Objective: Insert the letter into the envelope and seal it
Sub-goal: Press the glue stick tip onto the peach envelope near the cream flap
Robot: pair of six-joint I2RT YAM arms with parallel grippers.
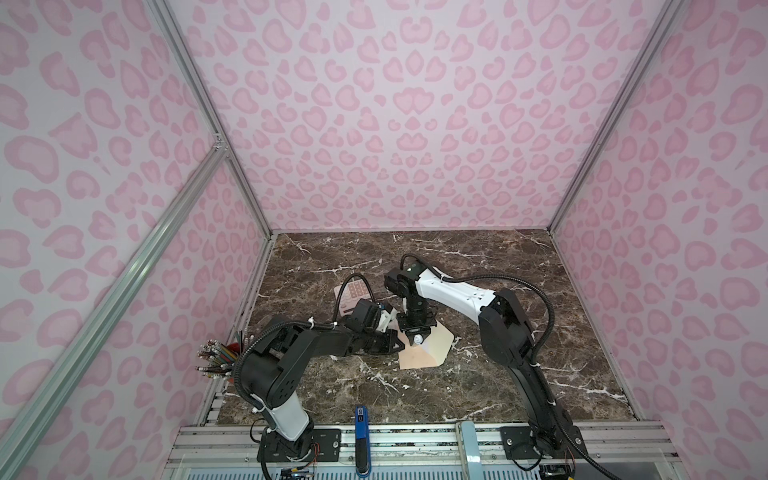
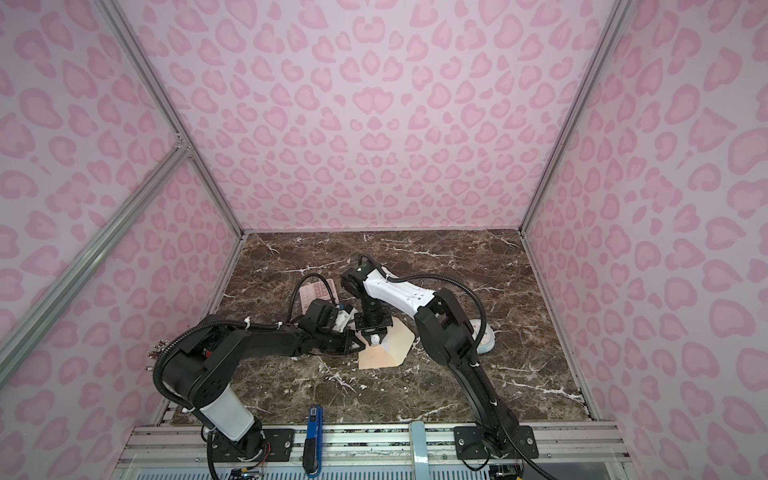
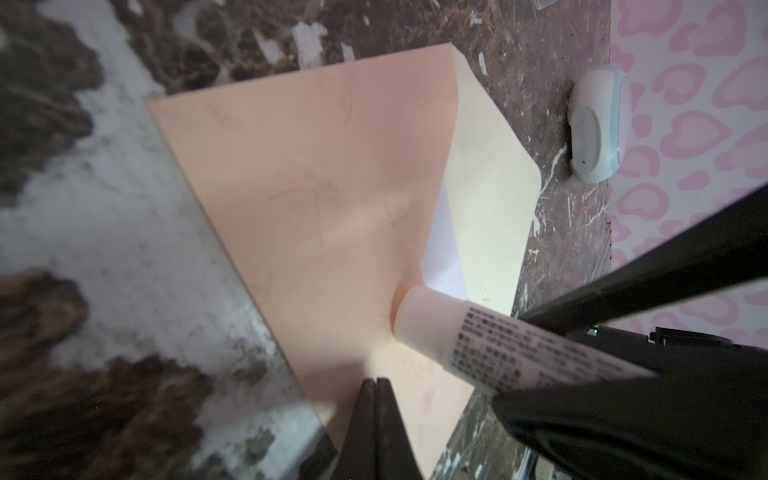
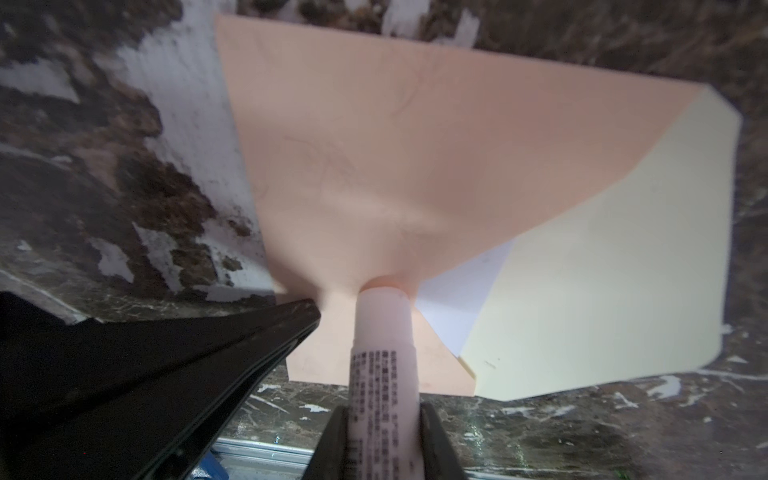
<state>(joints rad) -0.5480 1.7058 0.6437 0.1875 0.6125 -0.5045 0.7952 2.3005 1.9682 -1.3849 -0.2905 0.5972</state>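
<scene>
Since the letter (image 4: 457, 307) lies inside the envelope (image 4: 395, 145), a white corner showing at its mouth, we judge insertion done. Our right gripper (image 4: 384, 415) grasps a glue stick (image 4: 382, 332) touching the envelope; our left gripper (image 3: 376, 386), clenched empty, presses its edge. Sealing remains.

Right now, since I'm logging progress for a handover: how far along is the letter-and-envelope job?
Done: the letter sits inside the envelope, only a white sliver showing at the mouth. In hand: the right gripper holds a glue stick, tip against the envelope's mouth, while the shut left gripper rests on the envelope's edge. Left: the cream flap lies open, so folding and sealing remain.
</scene>
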